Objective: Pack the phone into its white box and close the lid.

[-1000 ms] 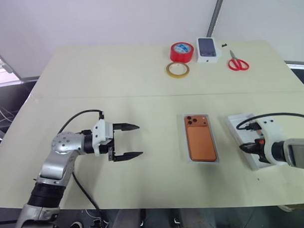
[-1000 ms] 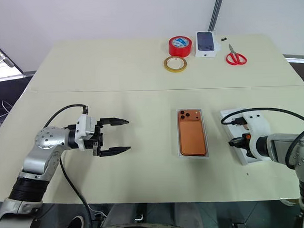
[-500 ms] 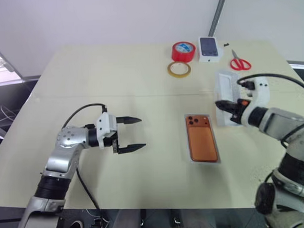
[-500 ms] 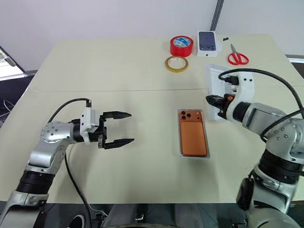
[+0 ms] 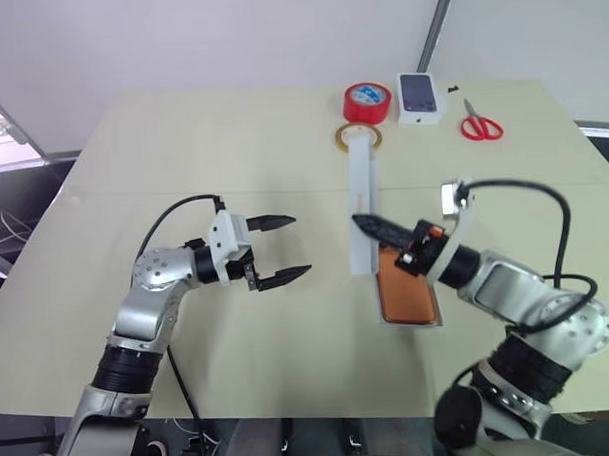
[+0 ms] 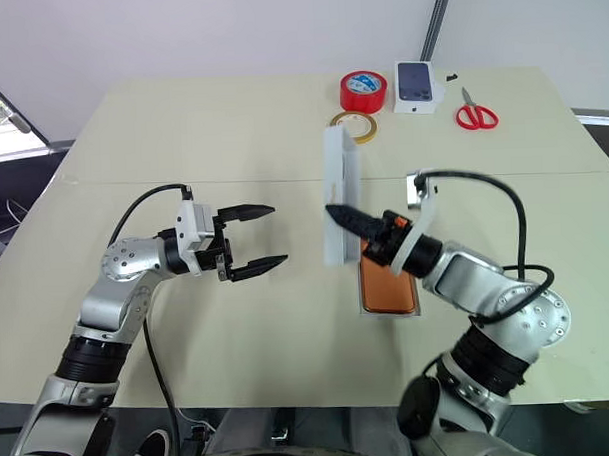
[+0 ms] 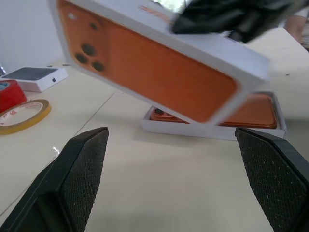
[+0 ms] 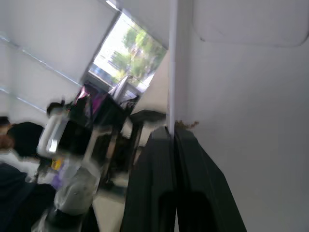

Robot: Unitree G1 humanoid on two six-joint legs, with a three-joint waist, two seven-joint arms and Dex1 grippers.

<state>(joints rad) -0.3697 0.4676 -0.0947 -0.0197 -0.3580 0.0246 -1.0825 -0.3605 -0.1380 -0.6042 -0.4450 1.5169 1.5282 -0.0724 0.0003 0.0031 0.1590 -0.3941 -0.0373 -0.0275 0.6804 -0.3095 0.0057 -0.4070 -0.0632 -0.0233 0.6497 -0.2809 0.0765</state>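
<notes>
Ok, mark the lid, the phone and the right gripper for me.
lid (image 5: 361, 201), left eye view, its edge-on white side wall.
phone (image 5: 404, 293), left eye view, middle of its orange back.
right gripper (image 5: 361, 223), left eye view, tips pinched on the lid's wall.

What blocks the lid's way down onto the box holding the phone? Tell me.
Nothing visible does. The right gripper holds the lid on edge just left of the white box, where the phone lies uncovered; the open left gripper stands clear.

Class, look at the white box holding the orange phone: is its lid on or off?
Off. The lid is held on edge in the right end effector above the table, while the box lies uncovered, the phone showing.
</notes>
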